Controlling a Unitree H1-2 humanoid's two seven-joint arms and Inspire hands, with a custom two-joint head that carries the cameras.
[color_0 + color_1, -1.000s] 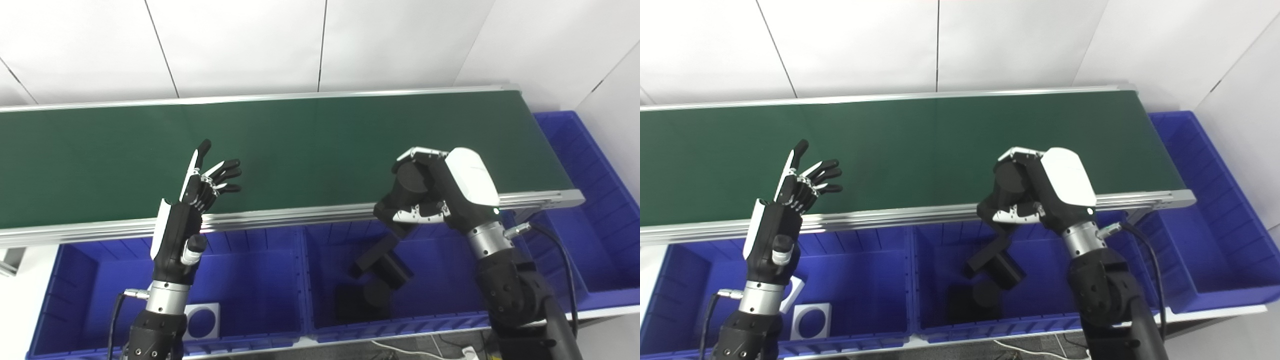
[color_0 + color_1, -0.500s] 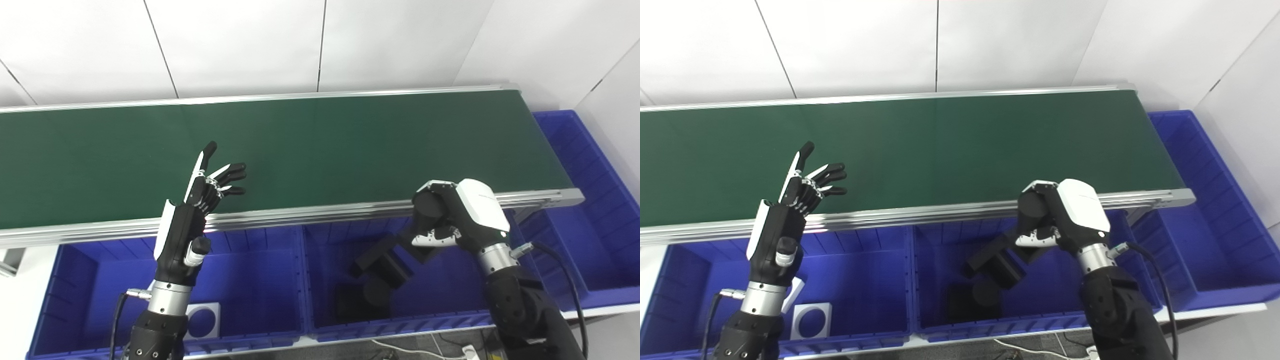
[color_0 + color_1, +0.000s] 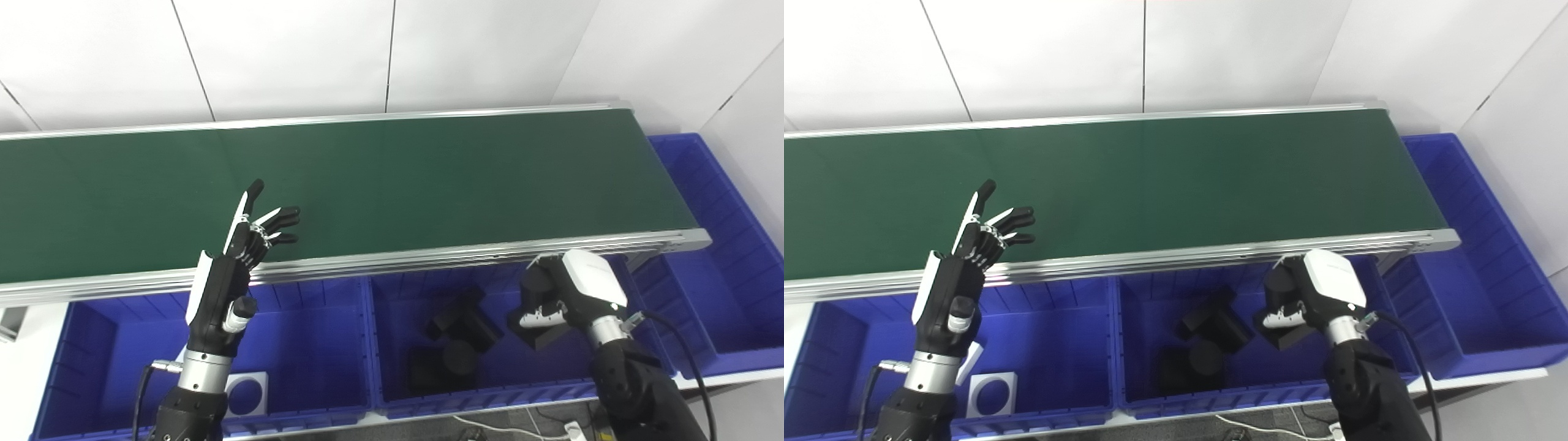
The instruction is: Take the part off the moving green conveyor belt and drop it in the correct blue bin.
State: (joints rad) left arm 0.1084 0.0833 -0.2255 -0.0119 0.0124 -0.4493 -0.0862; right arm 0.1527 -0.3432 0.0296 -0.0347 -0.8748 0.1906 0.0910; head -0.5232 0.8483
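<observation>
**Right hand holding a black part over the middle blue bin**

White panelled walls back a bare green conveyor belt with an aluminium frame. Left: the left hand stands upright at the belt's near rail, fingers spread wide, holding nothing, above the left blue bin, which contains a white square plate shown whole only in the right eye view. Centre: the middle blue bin contains black parts. Right: the right hand, fingers closed around a black part, hangs inside that bin's right end, below the rail. Far right: the end bin has open space.
</observation>
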